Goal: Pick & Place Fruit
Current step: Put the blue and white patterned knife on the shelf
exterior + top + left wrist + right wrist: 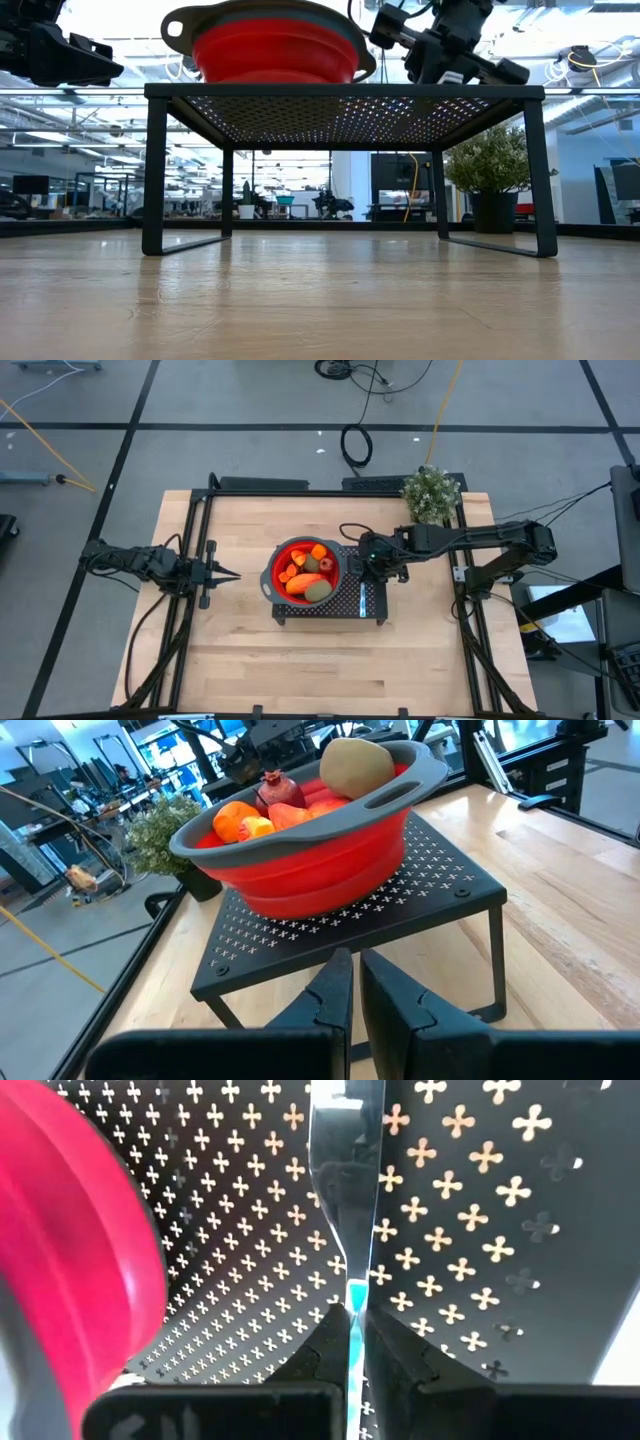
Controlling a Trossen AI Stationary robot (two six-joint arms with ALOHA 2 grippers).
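Several fruit (306, 572) pieces fill the red bowl (279, 556) on the black rack (374, 600) at mid-table; the long orange one lies left-right. The right wrist view shows the right gripper (356, 1342) pinching a utensil (346, 1200) lying on the rack right of the bowl. Left gripper (354, 982), jaws pressed together, hovers at left.

Red bowl (278, 572) with grey rim; inside, orange, dark red and brownish-green fruit (306, 573). Black rack (372, 601), cross-shaped perforations. Silver utensil (345, 1190), light-blue handle. Pale wood table (240, 650). Green plant (431, 493) far right.
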